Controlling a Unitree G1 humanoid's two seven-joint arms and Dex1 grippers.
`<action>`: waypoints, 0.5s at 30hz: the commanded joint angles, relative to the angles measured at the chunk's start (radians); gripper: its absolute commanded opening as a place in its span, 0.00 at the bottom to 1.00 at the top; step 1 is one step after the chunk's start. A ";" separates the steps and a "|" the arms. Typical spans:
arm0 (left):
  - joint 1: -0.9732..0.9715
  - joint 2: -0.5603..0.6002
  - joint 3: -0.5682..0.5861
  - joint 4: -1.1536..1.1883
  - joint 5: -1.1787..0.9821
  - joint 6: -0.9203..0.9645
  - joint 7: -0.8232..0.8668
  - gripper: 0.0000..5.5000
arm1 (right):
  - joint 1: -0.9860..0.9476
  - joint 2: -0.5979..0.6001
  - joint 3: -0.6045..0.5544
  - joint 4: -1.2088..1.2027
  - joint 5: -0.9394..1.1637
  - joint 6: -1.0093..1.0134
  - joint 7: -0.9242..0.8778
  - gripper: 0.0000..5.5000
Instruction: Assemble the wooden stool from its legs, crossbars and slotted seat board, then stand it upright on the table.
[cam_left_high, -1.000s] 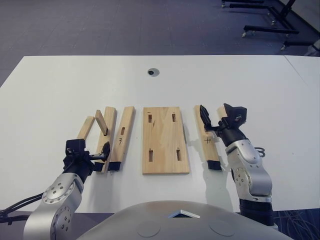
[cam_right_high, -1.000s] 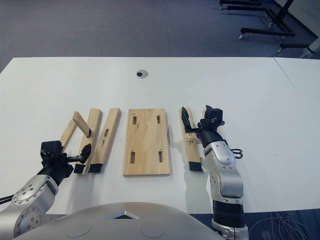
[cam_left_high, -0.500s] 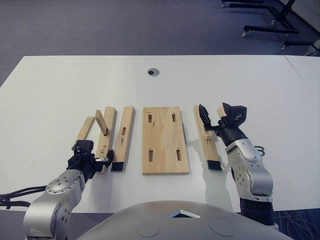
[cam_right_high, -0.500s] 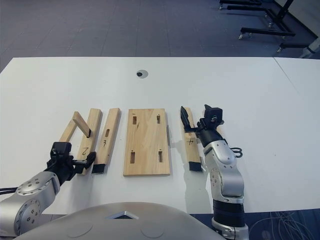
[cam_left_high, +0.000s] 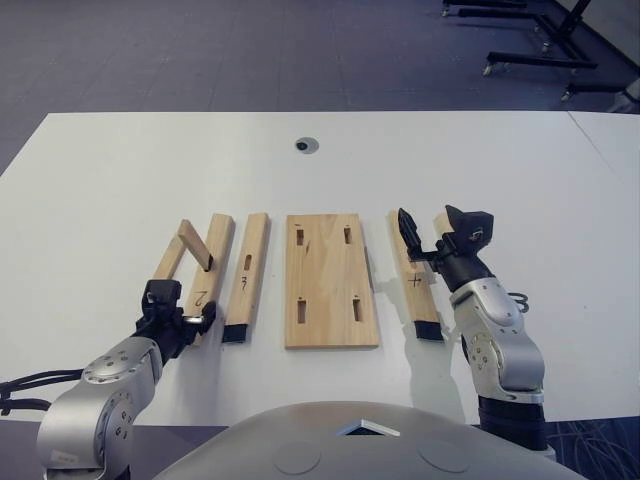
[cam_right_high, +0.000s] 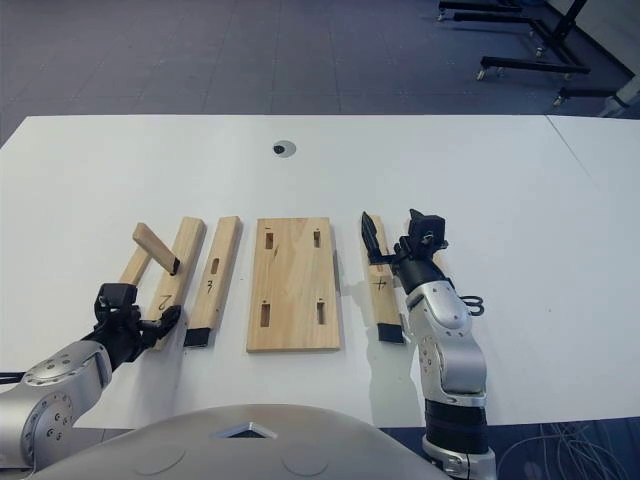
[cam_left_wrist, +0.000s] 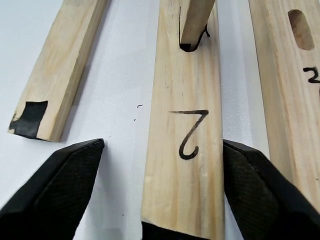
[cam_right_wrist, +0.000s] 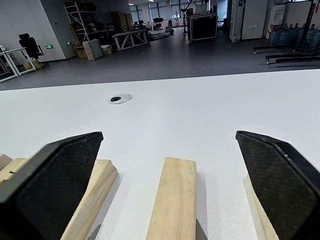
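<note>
We record the slotted seat board (cam_left_high: 331, 280) lying flat at the centre of the head view on the white table (cam_left_high: 120, 180), its four slots facing up.

Left of centre lie three long pieces, side by side and apart from the board. These are the slotted leg (cam_left_high: 246, 276) nearest the board, then the leg marked 2 (cam_left_high: 208, 278), then an outer piece (cam_left_high: 170, 257) at the far left. A short crossbar (cam_left_high: 194, 245) stands tilted, with its lower end seated in the slot of the leg marked 2.

The left gripper (cam_left_high: 185, 316) sits at the lower left of the frame, at the near end of the leg marked 2. In the left wrist view its fingers (cam_left_wrist: 55, 190) are spread wide, one on each side of that leg. The right-hand one is against the wood.

Right of the board lies the leg marked with a cross (cam_left_high: 413, 282), and a further piece (cam_left_high: 442, 222) lies just beyond it. The right gripper (cam_left_high: 437, 230) is at the right of centre, over the far ends of these two pieces. Its fingers (cam_right_wrist: 55, 180) are set wide apart, and one wooden end shows between them. They do not touch the wood.

A round cable port (cam_left_high: 307, 145) sits in the table at the upper centre.
</note>
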 joint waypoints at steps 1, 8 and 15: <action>0.030 -0.019 -0.004 0.020 -0.014 0.032 -0.024 0.63 | 0.001 -0.008 0.031 0.004 -0.031 -0.010 0.001 0.89; 0.017 -0.066 0.032 0.037 -0.018 0.038 -0.037 0.42 | -0.012 -0.034 0.016 0.032 -0.047 -0.005 0.002 0.89; -0.004 -0.087 0.039 0.032 -0.018 0.061 -0.039 0.37 | -0.020 -0.035 0.003 0.030 -0.040 -0.010 -0.002 0.89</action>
